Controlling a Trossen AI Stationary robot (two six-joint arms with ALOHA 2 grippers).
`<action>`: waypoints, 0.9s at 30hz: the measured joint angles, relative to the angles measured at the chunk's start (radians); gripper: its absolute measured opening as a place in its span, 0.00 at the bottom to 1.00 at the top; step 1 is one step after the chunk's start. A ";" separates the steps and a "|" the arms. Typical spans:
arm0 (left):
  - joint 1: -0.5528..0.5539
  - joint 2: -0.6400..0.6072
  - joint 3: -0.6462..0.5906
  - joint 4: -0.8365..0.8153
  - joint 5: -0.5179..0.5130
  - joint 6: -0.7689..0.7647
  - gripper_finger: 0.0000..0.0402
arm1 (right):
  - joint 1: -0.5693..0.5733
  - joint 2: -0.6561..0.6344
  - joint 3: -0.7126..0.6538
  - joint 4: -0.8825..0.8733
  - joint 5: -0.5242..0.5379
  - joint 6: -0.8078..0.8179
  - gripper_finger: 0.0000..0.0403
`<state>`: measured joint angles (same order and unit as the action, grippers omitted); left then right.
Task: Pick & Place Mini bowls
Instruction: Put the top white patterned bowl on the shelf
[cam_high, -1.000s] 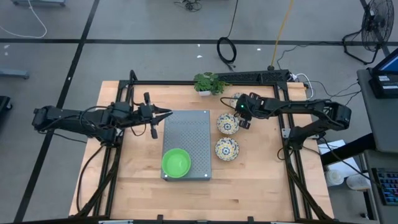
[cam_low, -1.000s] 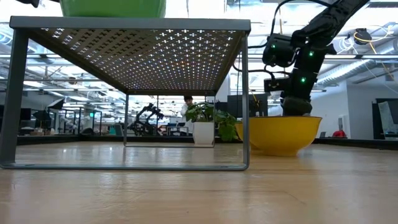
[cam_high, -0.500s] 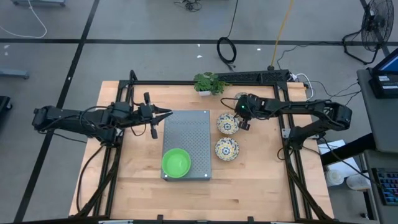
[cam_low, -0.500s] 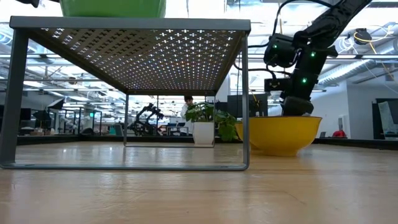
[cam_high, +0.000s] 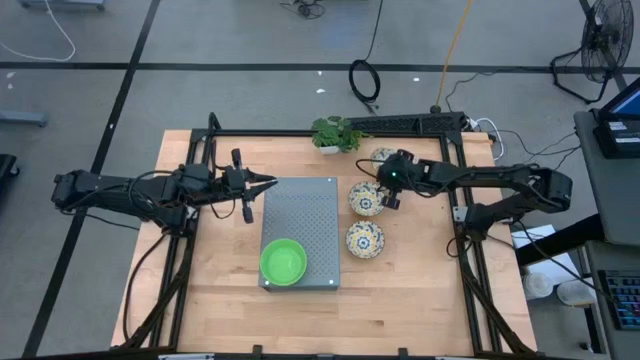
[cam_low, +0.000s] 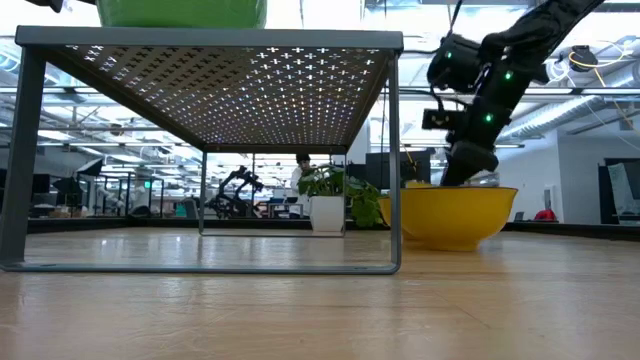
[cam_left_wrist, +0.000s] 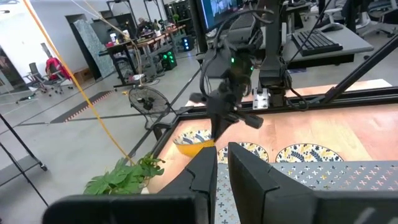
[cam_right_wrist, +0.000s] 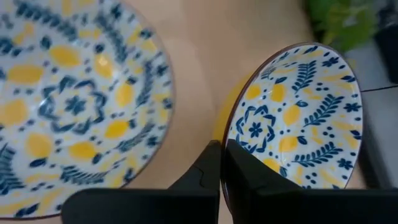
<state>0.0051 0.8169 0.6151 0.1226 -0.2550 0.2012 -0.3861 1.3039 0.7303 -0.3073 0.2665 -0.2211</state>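
One bright green mini bowl (cam_high: 283, 261) stands on the near left part of the grey perforated tray (cam_high: 305, 210). Two cream floral mini bowls (cam_high: 366, 199) (cam_high: 364, 240) rest on the table right of the tray. A third floral bowl (cam_high: 381, 156) is farther back, near the plant, and my right gripper (cam_right_wrist: 222, 163) is shut on it. My left gripper (cam_high: 270, 182) hovers slightly open at the tray's far left corner, touching nothing. The other mini bowls are out of view. My right gripper pinches the rim (cam_right_wrist: 229, 144) of the third floral bowl (cam_right_wrist: 292, 118), one finger inside the bowl and one on its yellow outer wall. The fingers come from above, pointing down. The bowl sits tilted in the hold; whether its foot is off the table I cannot tell.
A small green plant (cam_high: 335, 132) stands at the table's far edge, close to the held bowl. In the low view the tray (cam_low: 210, 40) stands raised on legs, with a yellow-sided bowl (cam_low: 450, 212) to its right. Bare wood lies near and left of the tray.
My right gripper has tipped out of upright and risen slightly above the bowls, its wrist shifting a little toward the table's right edge. Its fingers have closed. The left arm and the bowls on the tray and table have kept still.
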 joint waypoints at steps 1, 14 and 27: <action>0.000 0.000 0.000 0.000 0.000 0.000 0.12 | 0.004 -0.014 0.000 0.002 0.009 0.002 0.00; 0.000 0.000 0.000 0.000 0.000 -0.004 0.12 | 0.134 -0.189 0.037 0.113 0.015 0.048 0.00; 0.001 0.000 0.000 0.002 -0.009 -0.005 0.12 | 0.420 0.062 0.621 -0.023 0.028 -0.104 0.00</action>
<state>0.0063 0.8171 0.6155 0.1251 -0.2642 0.1963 0.0342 1.3663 1.3511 -0.3305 0.2941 -0.3252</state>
